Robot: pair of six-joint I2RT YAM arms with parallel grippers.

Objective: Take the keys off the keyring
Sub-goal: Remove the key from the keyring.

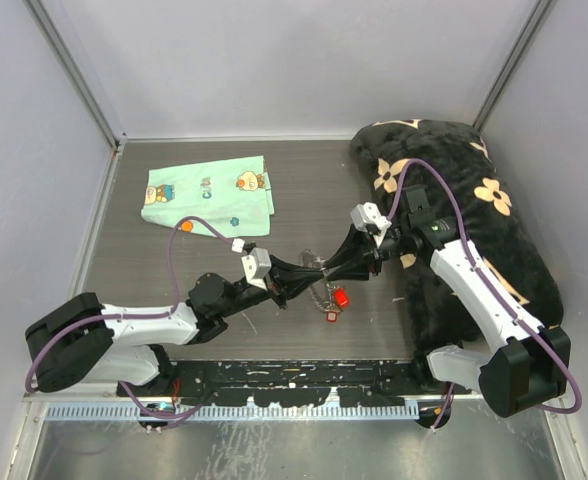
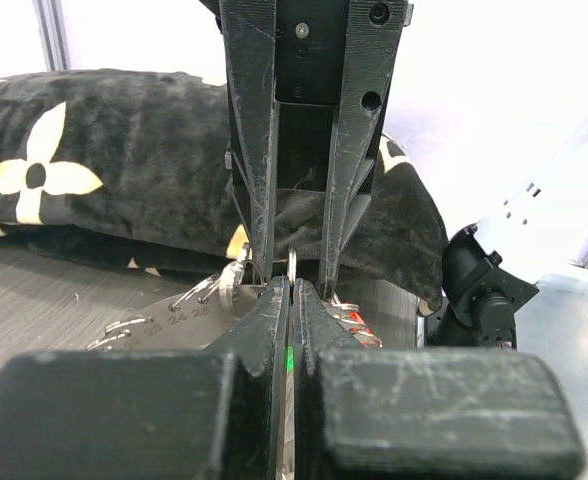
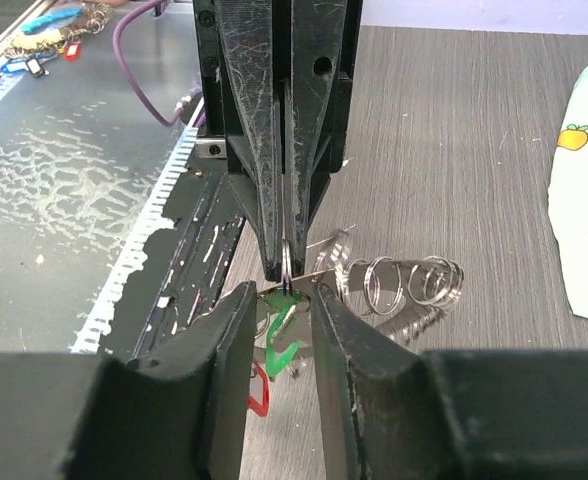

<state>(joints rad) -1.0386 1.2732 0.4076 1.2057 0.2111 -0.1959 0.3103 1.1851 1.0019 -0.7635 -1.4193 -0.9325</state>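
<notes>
The keyring [image 3: 404, 284], a flat silver piece fringed with small split rings, hangs between both grippers over the table's middle [image 1: 326, 285]. My left gripper [image 2: 291, 286] is shut on one thin ring at its rim, seen from the right wrist too [image 3: 287, 262]. My right gripper [image 3: 279, 302] faces it with jaws apart. A green-headed key [image 3: 282, 330] dangles between the right fingers without being pinched. A red-headed key [image 3: 259, 390] hangs lower, visible from above [image 1: 341, 298]. In the left wrist view the right gripper's fingers [image 2: 256, 180] straddle the ring.
A mint-green cartoon-print cloth [image 1: 209, 198] lies at the back left, with a small orange fruit print on it. A black flower-patterned cushion [image 1: 464, 220] fills the right side. Loose coloured keys [image 3: 44, 30] lie on the metal ledge beyond the near edge.
</notes>
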